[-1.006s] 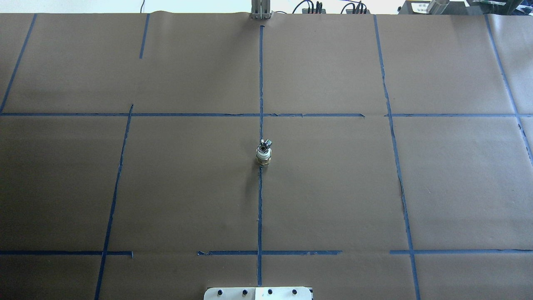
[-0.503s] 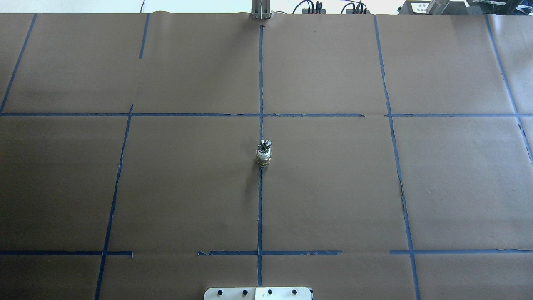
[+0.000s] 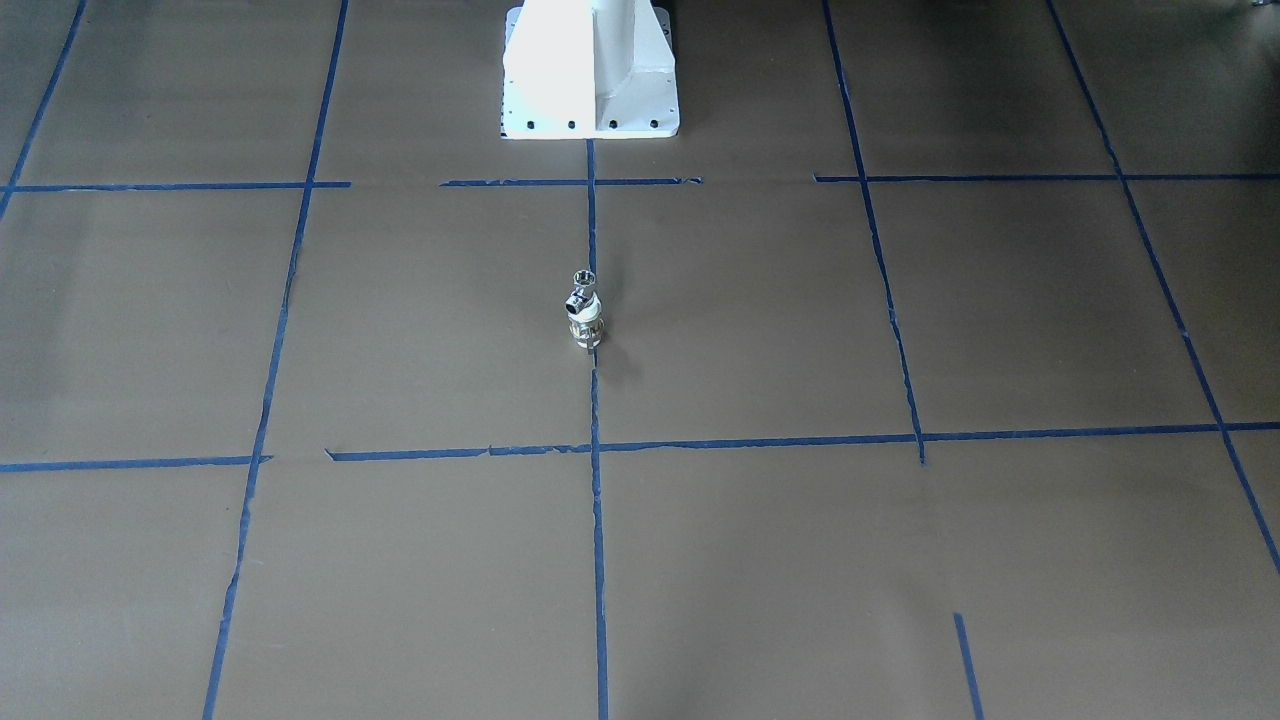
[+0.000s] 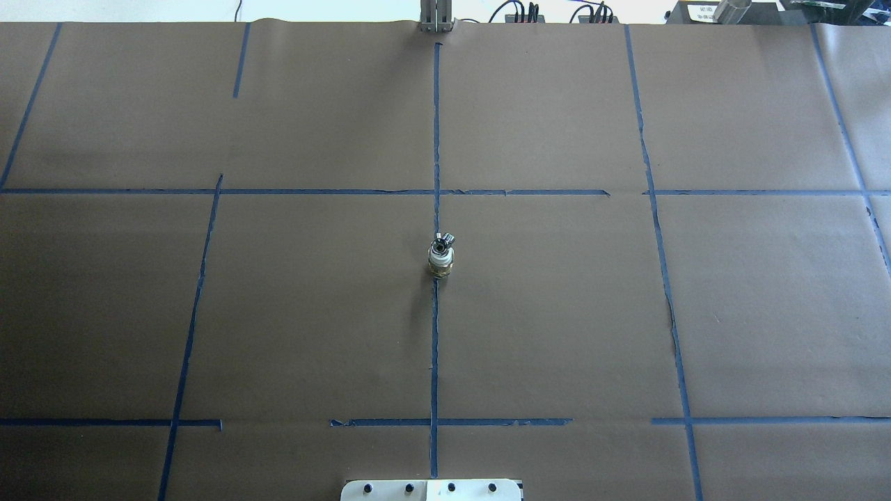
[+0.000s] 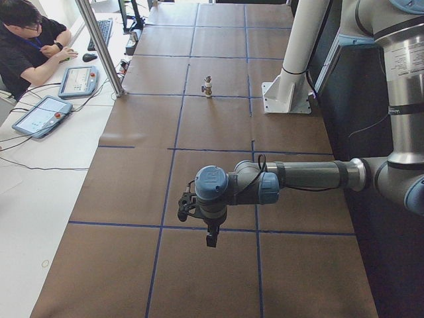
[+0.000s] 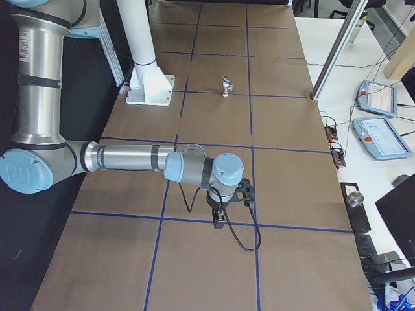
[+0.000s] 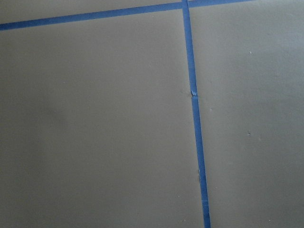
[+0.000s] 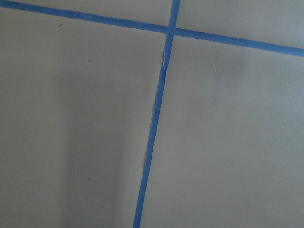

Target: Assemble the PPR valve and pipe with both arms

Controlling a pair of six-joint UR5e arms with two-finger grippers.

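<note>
The PPR valve (image 4: 440, 264), white with a brass middle, stands upright on the centre tape line. The chrome T-shaped pipe (image 4: 441, 243) sits on top of it, joined to it. Both also show in the front view, valve (image 3: 586, 328) below and pipe (image 3: 582, 290) above. No gripper touches them. My left gripper (image 5: 211, 238) hangs low over the paper at the table's left end, far from the parts. My right gripper (image 6: 219, 220) hangs the same way at the right end. I cannot tell whether either is open or shut. The wrist views show only paper and tape.
Brown paper with a blue tape grid (image 4: 435, 348) covers the table. The white robot pedestal (image 3: 590, 70) stands at the robot's edge. An aluminium post (image 5: 99, 46), tablets (image 5: 40, 114) and a seated operator (image 5: 26, 40) are on the far side.
</note>
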